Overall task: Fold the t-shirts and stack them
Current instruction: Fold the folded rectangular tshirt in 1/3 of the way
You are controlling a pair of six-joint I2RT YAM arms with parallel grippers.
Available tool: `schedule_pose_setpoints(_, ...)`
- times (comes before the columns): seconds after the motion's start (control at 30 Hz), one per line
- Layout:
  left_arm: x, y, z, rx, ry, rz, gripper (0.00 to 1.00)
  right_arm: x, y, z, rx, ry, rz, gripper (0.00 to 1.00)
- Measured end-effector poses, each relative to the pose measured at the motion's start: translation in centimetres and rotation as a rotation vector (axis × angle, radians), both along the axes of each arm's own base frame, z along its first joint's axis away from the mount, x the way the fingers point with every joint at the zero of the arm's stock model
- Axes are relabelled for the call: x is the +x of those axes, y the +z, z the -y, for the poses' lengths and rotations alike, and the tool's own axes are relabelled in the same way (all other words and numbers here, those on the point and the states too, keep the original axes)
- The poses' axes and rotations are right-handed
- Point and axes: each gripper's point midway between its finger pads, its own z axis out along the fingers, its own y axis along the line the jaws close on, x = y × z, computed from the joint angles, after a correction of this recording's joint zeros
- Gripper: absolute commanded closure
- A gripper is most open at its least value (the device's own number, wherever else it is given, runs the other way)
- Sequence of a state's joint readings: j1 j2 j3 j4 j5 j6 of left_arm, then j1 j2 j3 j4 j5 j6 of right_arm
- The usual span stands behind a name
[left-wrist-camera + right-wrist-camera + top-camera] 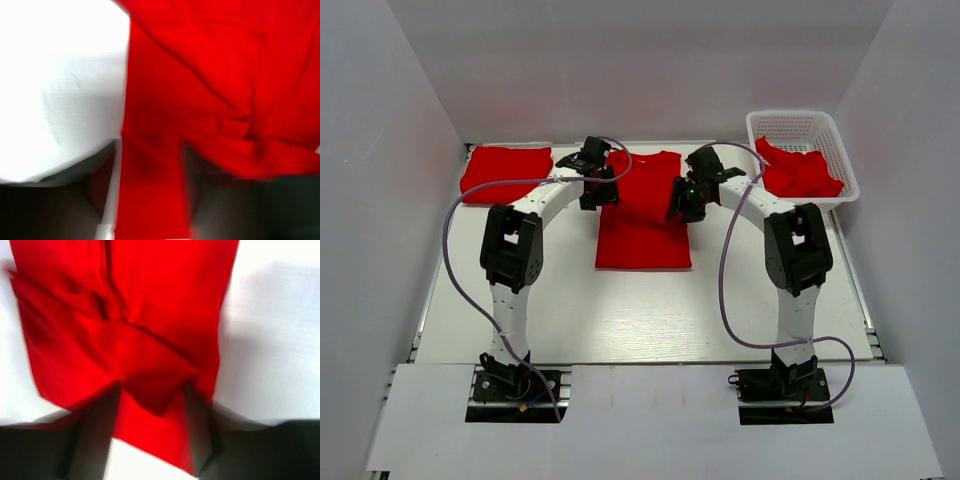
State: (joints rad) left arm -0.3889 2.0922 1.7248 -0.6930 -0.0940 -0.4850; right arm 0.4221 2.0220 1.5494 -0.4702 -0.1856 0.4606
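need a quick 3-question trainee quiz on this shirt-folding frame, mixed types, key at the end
1. True or false: the basket holds red shirts.
2. The folded red pile lies: A) back left on the table; B) front right; C) under the basket.
3. Which shirt do the left arm and right arm both reach over?
Key: 1 true; 2 A; 3 the middle shirt.

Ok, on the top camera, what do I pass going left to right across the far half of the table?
folded t-shirt → left gripper → spread-out t-shirt → right gripper → basket with crumpled t-shirts in it
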Motion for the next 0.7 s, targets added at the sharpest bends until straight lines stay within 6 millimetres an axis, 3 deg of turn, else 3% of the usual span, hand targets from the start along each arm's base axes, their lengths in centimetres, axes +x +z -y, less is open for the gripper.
schedule_pose_setpoints(0.03, 0.5, -0.1, -0.1, -0.001, 0.008, 0.001, 0.19, 0.4, -0.1, -0.1, 0.007, -0.009, -0.004, 0.1)
schedule_pose_setpoints(0.07, 1.0, -0.2, -0.3, -0.001, 0.017, 0.0, 0.09, 1.0, -0.1, -0.2, 0.015, -0.021, -0.002, 0.1)
schedule_pose_setpoints(0.17, 2.6, 0.0, -0.7, -0.012, 0.037, 0.008, 0.01, 3.4, 0.8, -0.5, 0.058, -0.037, 0.036, 0.1)
schedule_pose_setpoints(0.3, 5.6, 2.3, -1.1, -0.035, 0.051, 0.072, 0.01, 6.8, 4.1, -1.1, 0.165, -0.048, 0.126, 0.1)
schedule_pose_setpoints(0.4, 6.0, 3.8, -1.6, -0.049, 0.046, 0.104, 0.01, 7.8, 6.0, -0.9, 0.208, -0.045, 0.18, 0.1)
schedule_pose_setpoints(0.53, 2.7, 4.0, -2.7, -0.06, 0.024, 0.077, 0.01, 5.3, 6.4, 0.1, 0.202, -0.032, 0.181, 0.1)
schedule_pose_setpoints(0.7, -4.7, 3.3, -3.4, -0.079, -0.013, 0.015, 0.01, -1.1, 4.2, 2.4, 0.151, -0.007, 0.134, 0.1)
